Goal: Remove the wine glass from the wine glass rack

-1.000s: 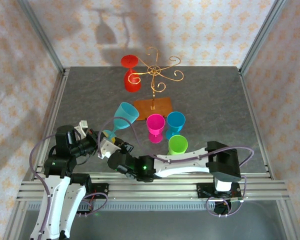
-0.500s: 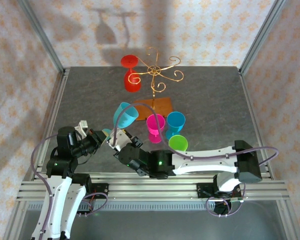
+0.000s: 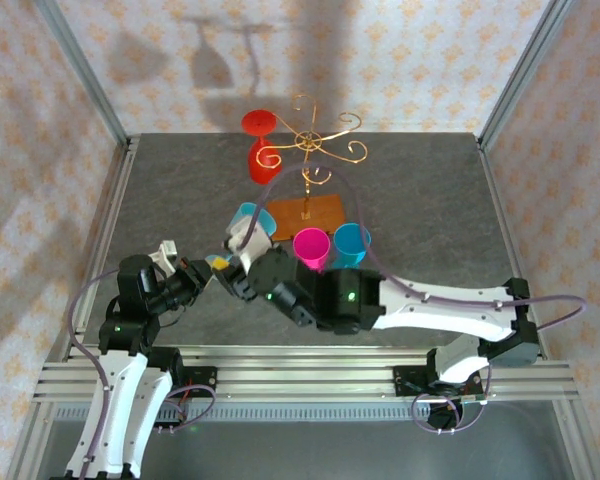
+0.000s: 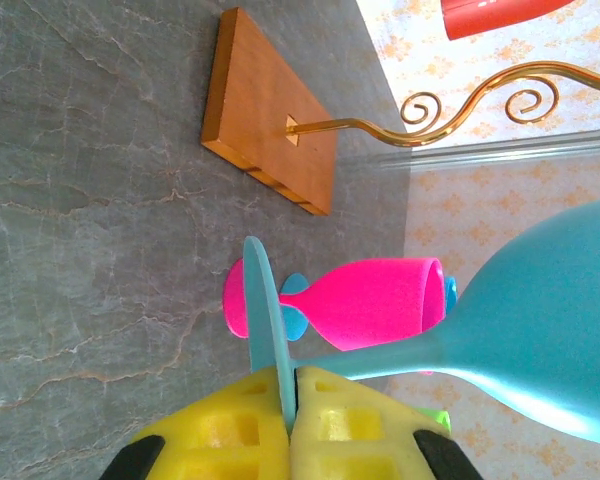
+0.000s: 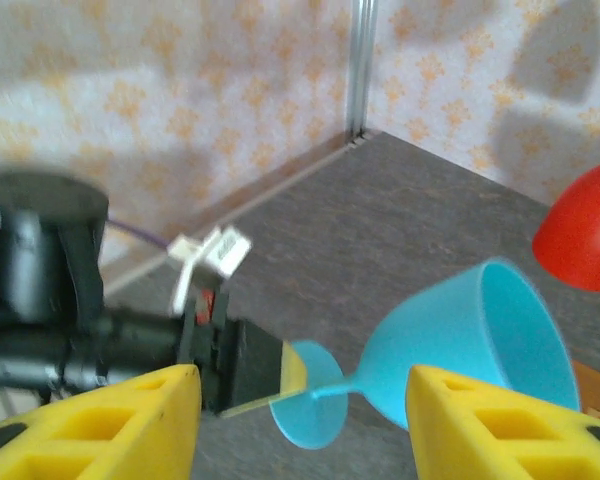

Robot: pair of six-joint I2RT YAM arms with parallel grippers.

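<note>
The gold wire wine glass rack stands on its orange-brown base at the back; base and a scroll arm appear in the left wrist view. A red wine glass hangs upside down from its left arm, also visible as red wine glass. My left gripper is shut on the foot of a teal wine glass, held tilted off the table. My right gripper is open, its fingers raised above the teal glass without touching it.
A pink glass and a blue glass stand in front of the rack base, just behind my right arm, which reaches across the table's middle. Metal frame posts and patterned walls close in the sides.
My right arm has risen and swung forward over the green glass, bringing its open gripper up above the teal glass. The left gripper has barely moved, still holding the foot.
</note>
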